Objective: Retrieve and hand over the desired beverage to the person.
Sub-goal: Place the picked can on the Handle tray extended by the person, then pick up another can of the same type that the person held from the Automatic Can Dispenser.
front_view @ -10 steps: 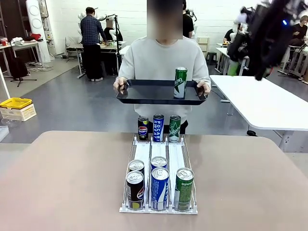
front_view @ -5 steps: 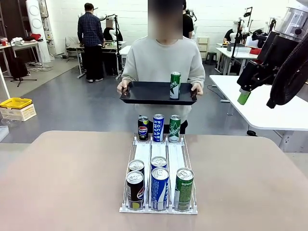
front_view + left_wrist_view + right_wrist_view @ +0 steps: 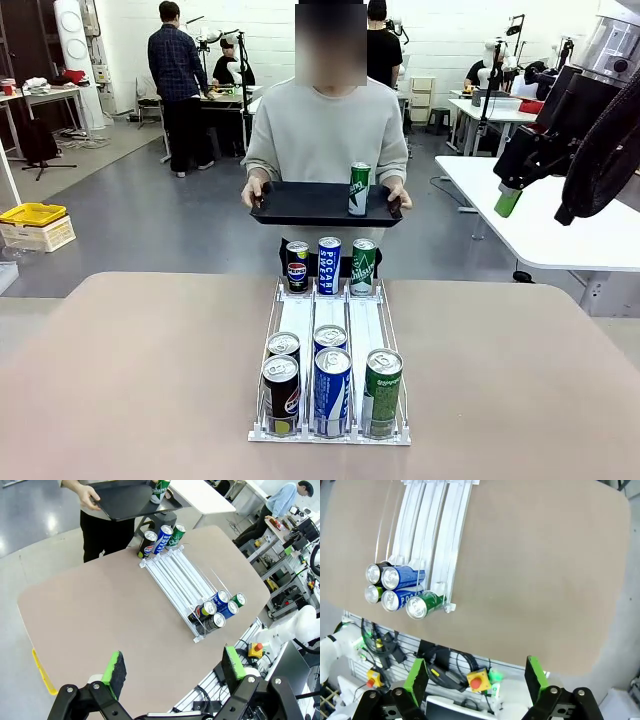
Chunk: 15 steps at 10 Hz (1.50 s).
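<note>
A green can (image 3: 359, 189) with white script too small to read stands upright on a black tray (image 3: 300, 205), toward the tray's end on the robot's right. The person (image 3: 325, 130), in a light grey sweatshirt, holds the tray level with a hand (image 3: 256, 190) at each short end and stands beyond the table's far edge, apart from the table (image 3: 130, 380). A white three-lane rack (image 3: 298, 318) runs down the middle of the table from the far edge toward the near edge. At its far end three cans stand side by side: a black Pepsi can (image 3: 297, 266) with the round red, white and blue logo, a blue can (image 3: 329, 264) printed POCARI, and a second green can (image 3: 363, 266) whose white script looks like Chilsung. At the near end stand two black cans (image 3: 281, 395) one behind the other in the left lane, two blue Pocari cans (image 3: 332, 390) in the middle lane, and a single green front can (image 3: 382, 392) in the right lane. In the right wrist view part of the word POCARI reads on a blue can lying in that picture's lower left. The right gripper (image 3: 476, 676) hangs high over the table's near edge, jaws wide with nothing between them. The left gripper (image 3: 174, 667) hangs off a corner of the table, jaws likewise wide and empty.
</note>
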Motion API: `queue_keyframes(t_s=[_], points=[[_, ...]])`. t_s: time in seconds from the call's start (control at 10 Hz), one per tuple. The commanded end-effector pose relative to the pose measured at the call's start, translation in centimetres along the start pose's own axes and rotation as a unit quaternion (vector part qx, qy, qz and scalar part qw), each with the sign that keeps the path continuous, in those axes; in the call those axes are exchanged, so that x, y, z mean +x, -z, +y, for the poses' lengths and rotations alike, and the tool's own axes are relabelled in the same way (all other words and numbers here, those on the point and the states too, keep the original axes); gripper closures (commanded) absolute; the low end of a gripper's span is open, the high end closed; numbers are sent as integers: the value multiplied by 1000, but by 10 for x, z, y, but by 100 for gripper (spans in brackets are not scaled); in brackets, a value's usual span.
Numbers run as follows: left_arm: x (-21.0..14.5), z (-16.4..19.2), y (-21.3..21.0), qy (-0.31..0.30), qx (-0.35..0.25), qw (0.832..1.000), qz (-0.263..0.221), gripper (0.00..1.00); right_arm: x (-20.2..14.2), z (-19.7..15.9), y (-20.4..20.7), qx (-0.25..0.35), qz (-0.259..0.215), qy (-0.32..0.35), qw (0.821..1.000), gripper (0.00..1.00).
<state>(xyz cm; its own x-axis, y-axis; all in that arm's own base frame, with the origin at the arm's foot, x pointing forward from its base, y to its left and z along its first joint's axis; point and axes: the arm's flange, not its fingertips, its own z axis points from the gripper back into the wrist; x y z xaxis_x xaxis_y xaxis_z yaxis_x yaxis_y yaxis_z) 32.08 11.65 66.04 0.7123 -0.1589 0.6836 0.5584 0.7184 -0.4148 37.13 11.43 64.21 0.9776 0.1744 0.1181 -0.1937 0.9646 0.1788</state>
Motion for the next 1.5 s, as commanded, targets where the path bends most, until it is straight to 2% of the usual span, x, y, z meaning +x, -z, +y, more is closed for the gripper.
queue_keyframes(t_s=[0.0, 0.9, 1.0, 1.1, 1.2, 1.4], points=[[0, 0, -1, 5, -6, 1000, -5, 0, 2, 0, 0, 1, 0, -1, 1000, 0], [0, 0, -1, 5, -6, 1000, -5, 0, 0, 1, 0, 0, 0, -1, 1000, 0], [0, 0, -1, 5, -6, 1000, -5, 0, -28, -23, -7, 20, -42, -35, 998, 0], [0, 0, -1, 5, -6, 1000, -5, 0, -54, -49, -20, 30, -77, -96, 992, 0], [0, 0, -1, 5, -6, 1000, -5, 0, -75, -75, -34, 22, -143, -113, 983, 0], [0, 0, -1, 5, -6, 1000, -5, 0, -104, -144, -56, 92, -245, -128, 957, 0]])
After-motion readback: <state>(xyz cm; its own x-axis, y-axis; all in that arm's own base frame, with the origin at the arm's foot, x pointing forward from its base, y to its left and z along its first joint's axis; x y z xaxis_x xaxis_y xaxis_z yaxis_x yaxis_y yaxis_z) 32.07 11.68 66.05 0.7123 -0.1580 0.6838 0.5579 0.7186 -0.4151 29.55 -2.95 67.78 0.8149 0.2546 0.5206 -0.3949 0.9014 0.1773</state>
